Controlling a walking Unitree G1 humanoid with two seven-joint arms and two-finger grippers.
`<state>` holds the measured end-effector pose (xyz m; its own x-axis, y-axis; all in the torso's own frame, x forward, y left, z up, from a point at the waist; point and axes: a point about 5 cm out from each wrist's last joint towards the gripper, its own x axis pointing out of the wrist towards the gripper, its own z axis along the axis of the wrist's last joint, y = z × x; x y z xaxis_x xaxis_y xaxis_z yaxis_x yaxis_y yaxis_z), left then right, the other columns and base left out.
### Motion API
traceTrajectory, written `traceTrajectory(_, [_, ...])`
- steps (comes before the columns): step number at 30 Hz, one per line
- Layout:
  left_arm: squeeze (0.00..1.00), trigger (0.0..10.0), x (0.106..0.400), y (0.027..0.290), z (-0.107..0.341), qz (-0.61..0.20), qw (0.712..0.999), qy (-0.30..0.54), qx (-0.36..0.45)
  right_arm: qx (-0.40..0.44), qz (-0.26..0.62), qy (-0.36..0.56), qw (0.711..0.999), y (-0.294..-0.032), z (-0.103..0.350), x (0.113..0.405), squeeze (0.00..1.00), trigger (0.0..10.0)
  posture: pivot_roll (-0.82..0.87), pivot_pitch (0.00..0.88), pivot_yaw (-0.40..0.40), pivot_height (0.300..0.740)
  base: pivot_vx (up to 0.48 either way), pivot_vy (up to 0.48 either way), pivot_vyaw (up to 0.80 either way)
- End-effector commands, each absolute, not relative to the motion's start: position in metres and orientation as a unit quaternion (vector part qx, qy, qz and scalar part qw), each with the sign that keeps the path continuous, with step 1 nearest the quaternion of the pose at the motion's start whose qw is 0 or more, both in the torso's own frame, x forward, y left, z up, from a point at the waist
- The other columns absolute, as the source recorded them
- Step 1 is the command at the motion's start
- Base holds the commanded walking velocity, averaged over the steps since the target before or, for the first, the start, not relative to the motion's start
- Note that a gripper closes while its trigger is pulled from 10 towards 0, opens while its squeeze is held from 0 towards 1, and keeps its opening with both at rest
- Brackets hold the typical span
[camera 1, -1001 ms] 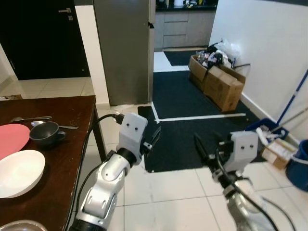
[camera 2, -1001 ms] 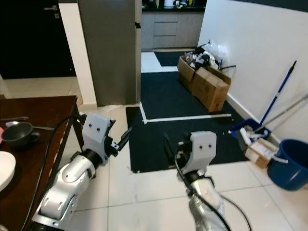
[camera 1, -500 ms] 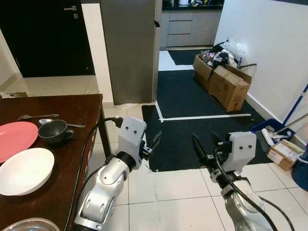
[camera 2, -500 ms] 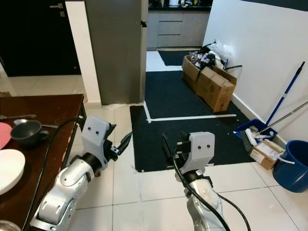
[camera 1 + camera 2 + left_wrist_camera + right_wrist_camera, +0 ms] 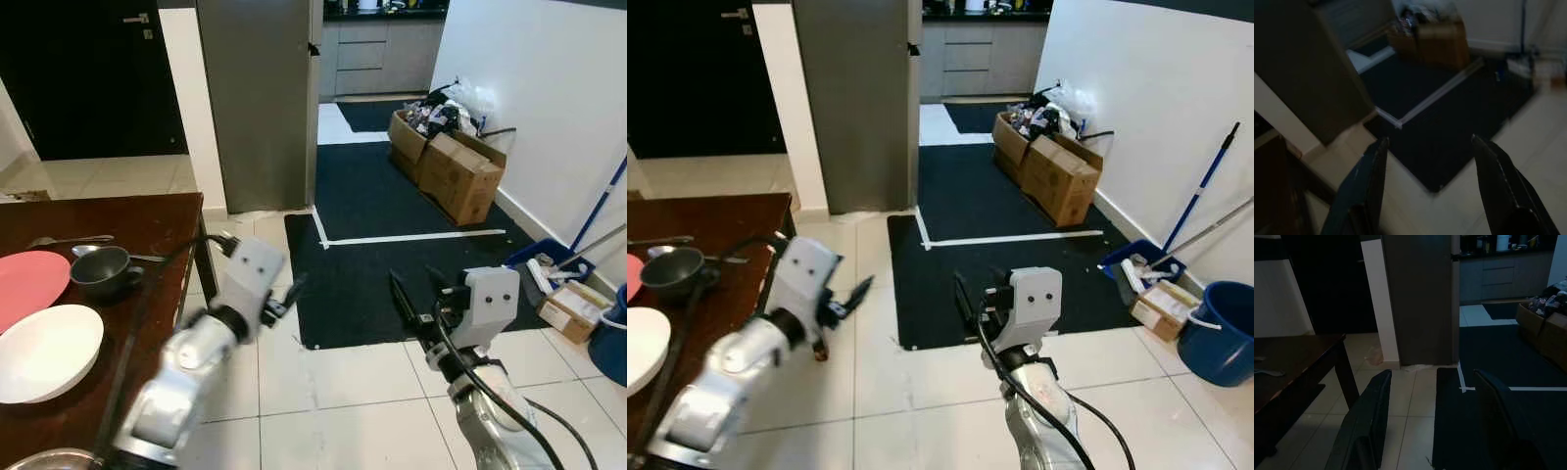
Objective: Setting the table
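Left eye view: dark wooden table (image 5: 157, 220) sits at robot's left w/ some settings already down; 1 pink round plate (image 5: 24, 284), 1 white shallow bowl (image 5: 44, 351), 1 dark grey cup (image 5: 101, 272), approx. 2 metal utensils (image 5: 69, 240) behind the cup, plus a metal rim at the near edge; job looks partly done, nothing carried now; left gripper (image 5: 1427, 191) blurred over the tiles beside the table corner, fingers apart, empty; right gripper (image 5: 1432, 421) over the dark floor mat, fingers spread, empty too.
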<state>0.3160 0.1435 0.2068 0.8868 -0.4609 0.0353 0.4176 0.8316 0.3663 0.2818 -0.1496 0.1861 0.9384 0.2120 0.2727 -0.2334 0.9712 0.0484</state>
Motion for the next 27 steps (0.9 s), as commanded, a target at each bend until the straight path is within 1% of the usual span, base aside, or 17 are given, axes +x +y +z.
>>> traceTrajectory(1, [0.00, 10.0, 0.313, 0.152, 0.209, -0.238, 0.954, -0.053, 0.175, 0.042, 0.118, -0.121, 0.985, -0.148, 0.181, 0.281, 0.00, 10.0, -0.02, 0.000, 0.091, 0.740, 0.000, 0.000, 0.00])
traceTrajectory(3, [0.00, 10.0, 0.310, 0.161, 0.208, -0.244, 0.951, -0.041, 0.186, 0.044, 0.121, -0.119, 0.984, -0.147, 0.180, 0.282, 0.00, 10.0, 0.00, 0.000, 0.088, 0.740, 0.000, 0.000, 0.00])
traceTrajectory(4, [0.00, 10.0, 0.310, 0.161, 0.208, -0.244, 0.951, -0.041, 0.186, 0.044, 0.121, -0.119, 0.984, -0.147, 0.180, 0.282, 0.00, 10.0, 0.00, 0.000, 0.088, 0.740, 0.000, 0.000, 0.00])
traceTrajectory(6, [0.00, 10.0, 0.311, 0.164, 0.198, -0.209, 0.962, -0.023, 0.174, 0.047, 0.126, -0.117, 0.984, -0.144, 0.179, 0.285, 0.00, 10.0, 0.01, 0.002, 0.086, 0.740, 0.000, 0.000, 0.00])
traceTrajectory(7, [0.00, 10.0, 0.313, 0.159, 0.190, -0.175, 0.973, -0.014, 0.152, 0.061, 0.120, -0.116, 0.984, -0.143, 0.178, 0.287, 0.00, 10.0, 0.01, 0.002, 0.084, 0.740, 0.000, 0.000, 0.00])
traceTrajectory(9, [0.00, 10.0, 0.315, 0.152, 0.187, -0.152, 0.979, -0.010, 0.138, 0.082, 0.107, -0.116, 0.984, -0.144, 0.179, 0.289, 0.00, 10.0, 0.01, 0.002, 0.084, 0.740, 0.000, 0.000, 0.00])
traceTrajectory(12, [0.00, 10.0, 0.312, 0.133, 0.184, -0.165, 0.978, -0.017, 0.124, 0.102, 0.091, -0.115, 0.984, -0.146, 0.179, 0.292, 0.00, 10.0, 0.01, 0.003, 0.081, 0.740, 0.000, 0.000, 0.00])
traceTrajectory(14, [0.00, 10.0, 0.310, 0.122, 0.184, -0.183, 0.976, -0.021, 0.116, 0.102, 0.089, -0.115, 0.984, -0.147, 0.179, 0.292, 0.00, 10.0, 0.01, 0.003, 0.081, 0.740, 0.000, 0.000, 0.00])
traceTrajectory(15, [0.00, 10.0, 0.310, 0.122, 0.184, -0.183, 0.976, -0.021, 0.116, 0.102, 0.089, -0.115, 0.984, -0.147, 0.179, 0.292, 0.00, 10.0, 0.01, 0.003, 0.081, 0.740, 0.000, 0.000, 0.00])
traceTrajectory(18, [0.00, 10.0, 0.306, 0.105, 0.184, -0.216, 0.970, -0.027, 0.109, 0.096, 0.088, -0.111, 0.985, -0.148, 0.176, 0.291, 0.00, 10.0, 0.00, 0.004, 0.086, 0.740, 0.000, 0.000, 0.00])
traceTrajectory(27, [0.00, 10.0, 0.307, 0.094, 0.181, -0.220, 0.970, -0.024, 0.102, 0.098, 0.078, -0.105, 0.987, -0.149, 0.171, 0.287, 0.00, 10.0, -0.02, 0.007, 0.098, 0.740, 0.000, 0.000, 0.00])
